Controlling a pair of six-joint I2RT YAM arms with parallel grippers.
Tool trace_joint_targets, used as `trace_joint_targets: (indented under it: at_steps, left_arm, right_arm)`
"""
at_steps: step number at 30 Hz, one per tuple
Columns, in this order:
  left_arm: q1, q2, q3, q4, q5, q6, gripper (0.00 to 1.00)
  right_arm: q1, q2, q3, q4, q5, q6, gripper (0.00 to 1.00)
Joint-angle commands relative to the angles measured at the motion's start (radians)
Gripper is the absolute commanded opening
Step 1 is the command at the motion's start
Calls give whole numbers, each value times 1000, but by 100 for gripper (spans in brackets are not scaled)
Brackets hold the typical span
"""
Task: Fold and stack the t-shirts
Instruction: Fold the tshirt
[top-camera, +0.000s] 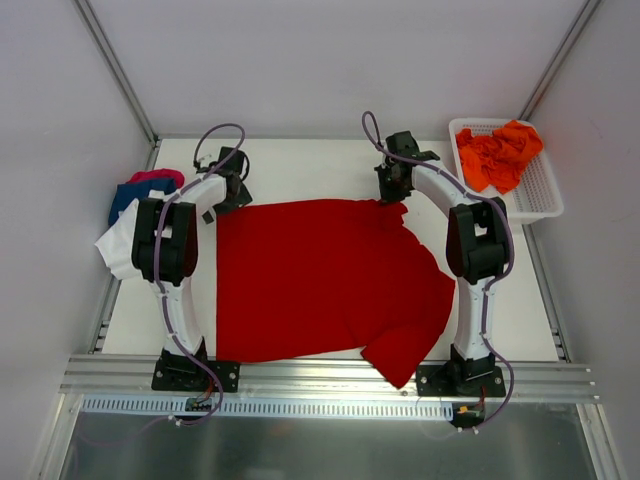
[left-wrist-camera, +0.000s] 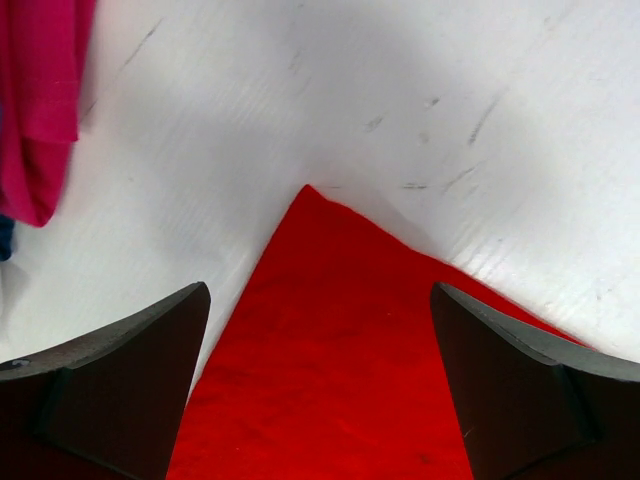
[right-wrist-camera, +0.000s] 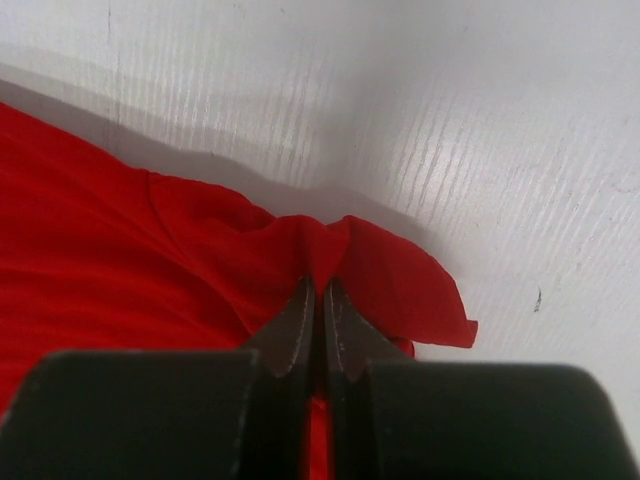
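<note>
1. The deep red short-sleeved cloth t-shirt (top-camera: 320, 285) lies spread nearly flat across the middle of the white worktop (top-camera: 300, 160). One sleeve juts out at its near right corner.
2. The right claw (top-camera: 396, 186) is at the red shirt's far right corner. Its jaws are pressed together on a small raised fold of the red cloth, which bunches up on either side of the tips in the right wrist view.
3. The left claw (top-camera: 230, 172) is over the red shirt's far left corner, jaws spread wide and gripping nothing. In the left wrist view the pointed corner of the shirt lies flat between the two dark fingers (left-wrist-camera: 130, 380). Whether they touch the cloth cannot be told.
4. Just left of the red shirt, at the worktop's edge, lie a pink t-shirt (top-camera: 157, 178), a blue t-shirt (top-camera: 127, 196) and a white t-shirt (top-camera: 117, 250), partly hidden by the left arm.
5. Beyond the red shirt's far right corner, a white plastic mesh basket (top-camera: 545, 198) holds crumpled bright orange t-shirts (top-camera: 497, 155).
</note>
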Motion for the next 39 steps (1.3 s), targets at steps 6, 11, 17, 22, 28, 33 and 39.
trace_joint_targets:
  at_steps: [6, 11, 17, 22, 28, 33, 39]
  left_arm:
    - [17, 53, 89, -20, 99, 77, 93]
    - [32, 53, 82, -22, 120, 64, 93]
    - [34, 49, 72, -22, 115, 50, 93]
    - [35, 81, 110, -28, 161, 89, 93]
    - [37, 96, 136, -38, 188, 106, 90]
    - [39, 83, 121, -54, 135, 61, 89]
    - [39, 84, 124, -74, 109, 34, 87]
  right_arm:
    - [-1, -74, -7, 11, -10, -21, 0]
    - [-1, -79, -14, 12, -20, -19, 0]
    - [-1, -80, -23, 12, -13, -22, 0]
    - [-1, -80, -27, 15, -15, -19, 0]
    - [-1, -80, -29, 17, -16, -19, 0]
    - [-1, -80, -32, 17, -9, -22, 0]
    - [-1, -77, -32, 17, -9, -19, 0]
